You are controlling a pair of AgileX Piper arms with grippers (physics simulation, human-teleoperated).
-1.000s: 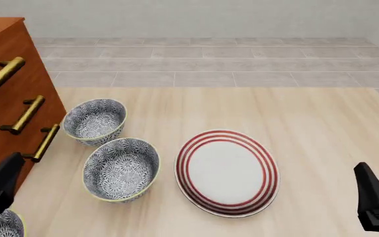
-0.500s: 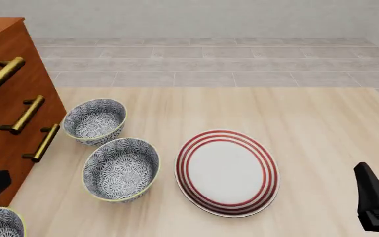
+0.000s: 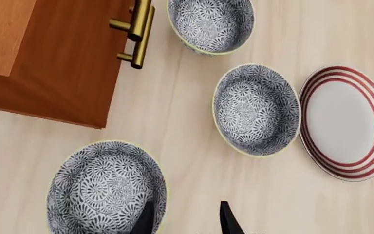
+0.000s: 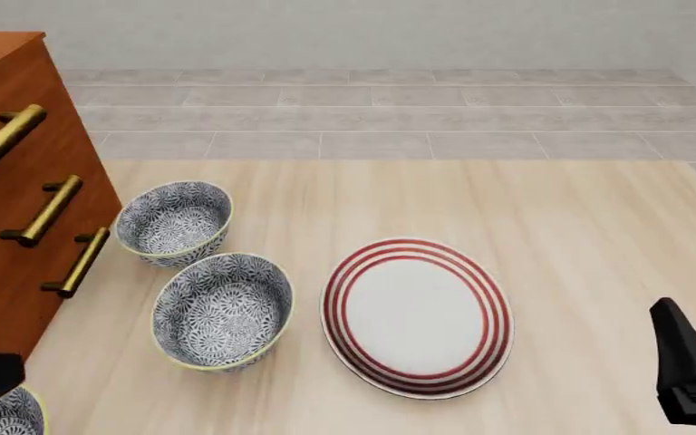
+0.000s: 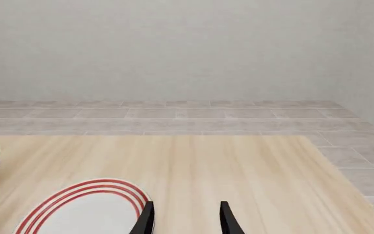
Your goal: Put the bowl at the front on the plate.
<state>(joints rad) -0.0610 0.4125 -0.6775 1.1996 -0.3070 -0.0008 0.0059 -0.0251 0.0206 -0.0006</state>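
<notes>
Bowl (image 3: 105,190) nearest the cabinet (image 3: 50,58) corner sits under the left gripper (image 3: 184,217), fingers spread, empty; descending off-centre could clip its rim and tip it.

The left gripper (image 3: 183,219) is held low at the near left, pointed downward, fingers parted. The right gripper (image 5: 183,219) is held at the near right, aimed level and forward, fingers likewise parted.
</notes>
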